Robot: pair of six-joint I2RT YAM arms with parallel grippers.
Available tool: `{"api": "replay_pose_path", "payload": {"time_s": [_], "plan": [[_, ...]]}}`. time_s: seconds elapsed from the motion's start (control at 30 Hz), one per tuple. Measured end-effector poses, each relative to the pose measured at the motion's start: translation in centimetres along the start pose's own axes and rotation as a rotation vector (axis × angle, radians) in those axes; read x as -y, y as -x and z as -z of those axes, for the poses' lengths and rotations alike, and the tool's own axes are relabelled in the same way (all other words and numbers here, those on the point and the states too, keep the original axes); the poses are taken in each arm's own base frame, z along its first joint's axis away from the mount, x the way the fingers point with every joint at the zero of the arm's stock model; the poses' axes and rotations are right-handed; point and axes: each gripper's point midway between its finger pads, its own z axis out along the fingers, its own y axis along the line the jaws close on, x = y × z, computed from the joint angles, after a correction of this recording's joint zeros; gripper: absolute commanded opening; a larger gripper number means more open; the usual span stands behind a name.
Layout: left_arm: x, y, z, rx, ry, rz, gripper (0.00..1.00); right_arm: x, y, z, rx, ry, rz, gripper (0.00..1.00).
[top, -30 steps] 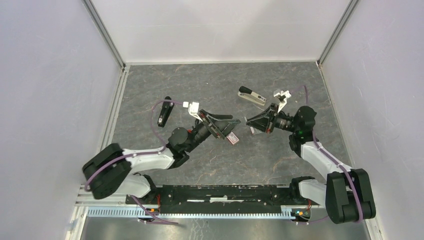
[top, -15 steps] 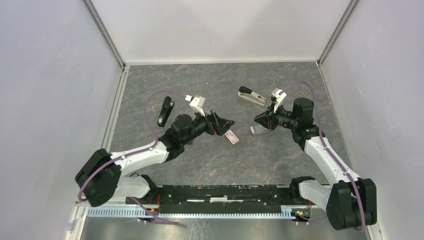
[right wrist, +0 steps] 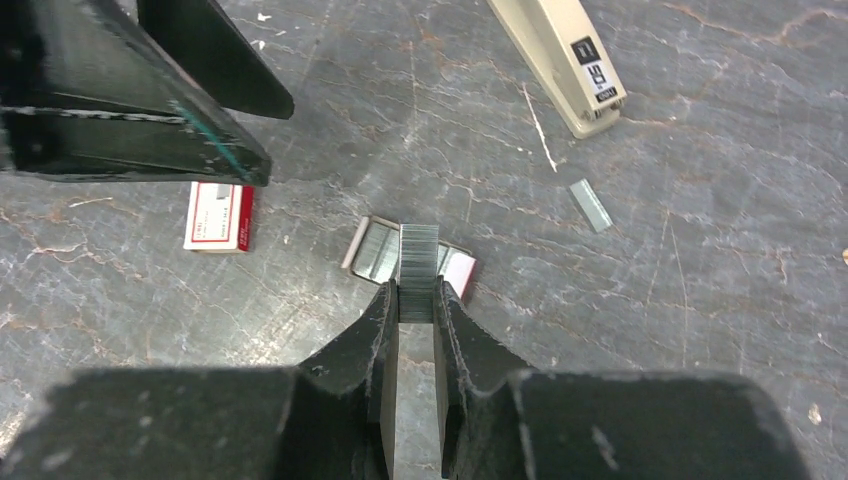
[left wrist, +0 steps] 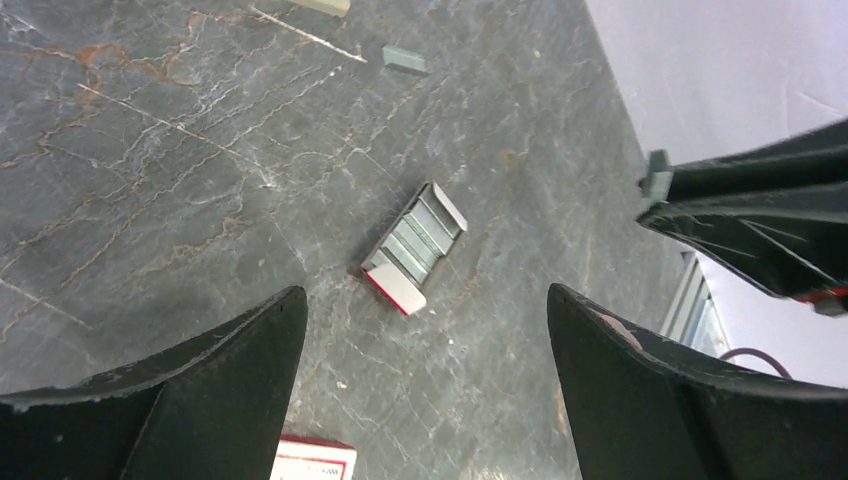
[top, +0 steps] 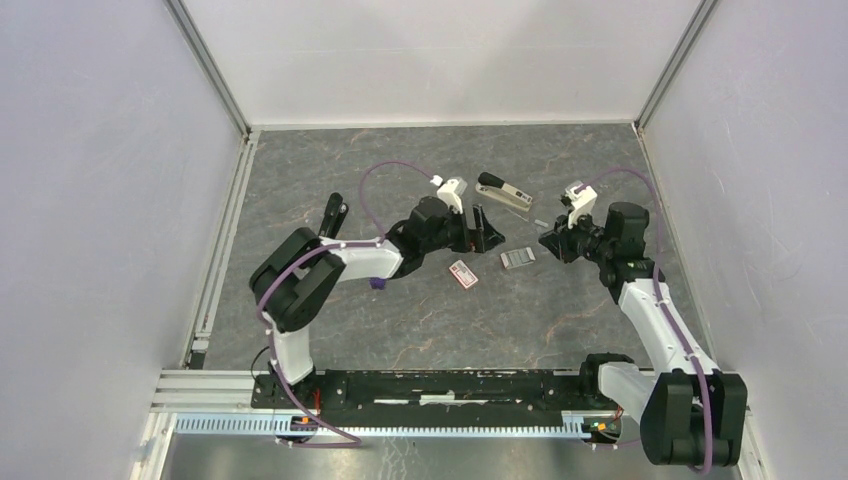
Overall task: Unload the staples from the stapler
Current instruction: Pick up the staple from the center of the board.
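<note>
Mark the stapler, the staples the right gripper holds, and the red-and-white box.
stapler point(right wrist: 558, 58), right wrist view, middle of its beige body.
staples point(right wrist: 418, 262), right wrist view, middle of the ridged strip.
red-and-white box point(right wrist: 220, 215), right wrist view, centre of its top.

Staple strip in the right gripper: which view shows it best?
The right wrist view: the staple strip sits close up, pinched in the right gripper, ridges plain. The top view shows the gripper, but the strip is too small to make out. The left wrist view shows only a small grey bit at its tip.
</note>
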Motion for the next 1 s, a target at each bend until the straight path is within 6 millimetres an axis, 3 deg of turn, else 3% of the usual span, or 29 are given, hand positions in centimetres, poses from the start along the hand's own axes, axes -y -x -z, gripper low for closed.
{"api": "replay_pose_path", "payload": {"time_s": [0.2, 0.5, 0.67, 0.8, 1.0], "plan": [[-2.0, -0.5, -2.7, -0.067, 0.143, 0.02, 1.0, 0.7, -1.1, 0.3, -0.024, -0.02, -0.022, 0.09], [-2.7, -1.6, -3.0, -0.126, 0.351, 0.062, 0.99, 0.9, -1.7, 0.3, -0.039, -0.016, -0.039, 0.09], [-2.4, -2.7, -3.3, -0.159, 0.407, 0.069, 0.83, 1.1, -1.8, 0.3, -0.041, -0.017, -0.048, 0.09], [-2.4, -2.9, -3.8, -0.179, 0.466, 0.06, 0.78, 1.2, -1.9, 0.4, -0.041, -0.019, -0.052, 0.09], [-3.0, -3.9, -4.3, -0.203, 0.515, 0.043, 0.62, 1.2, -1.9, 0.4, -0.04, -0.016, -0.053, 0.09]]}}
